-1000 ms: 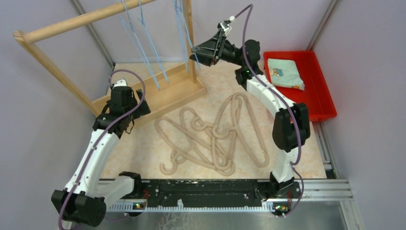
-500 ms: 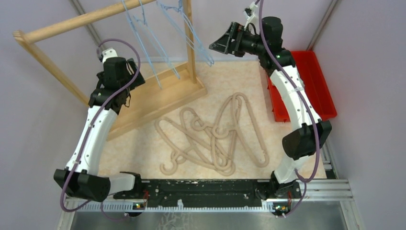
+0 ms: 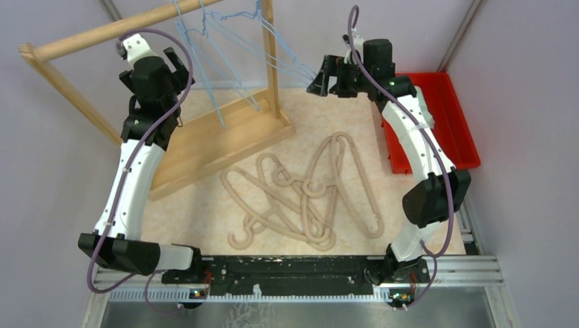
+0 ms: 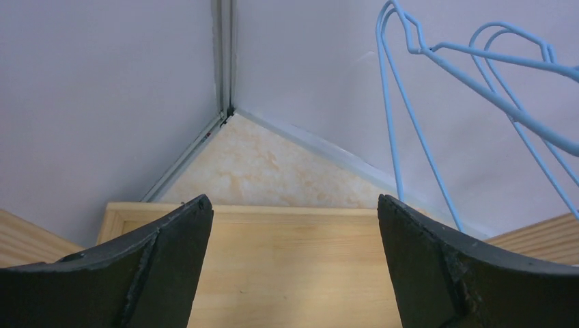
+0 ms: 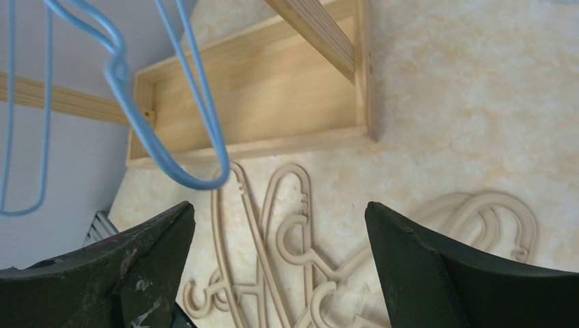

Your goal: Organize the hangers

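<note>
At least three blue hangers (image 5: 121, 72), four beige hangers (image 3: 237, 240).

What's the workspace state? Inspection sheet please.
Surface: beige marbled tabletop, no spills seen.
Job's things: beige hangers tangled in a flat pile at centre; light-blue wire hangers hang on the rail.
Clutter: red bin at right, partly hidden behind the right arm.
Grippers: left gripper open, empty, over the rack base; right gripper open, empty, beside a blue hanger's lower loop.
Cables: purple cables loop off both arms; none seen snagged.
Surroundings: wooden rack back left; plain walls all round.
</note>
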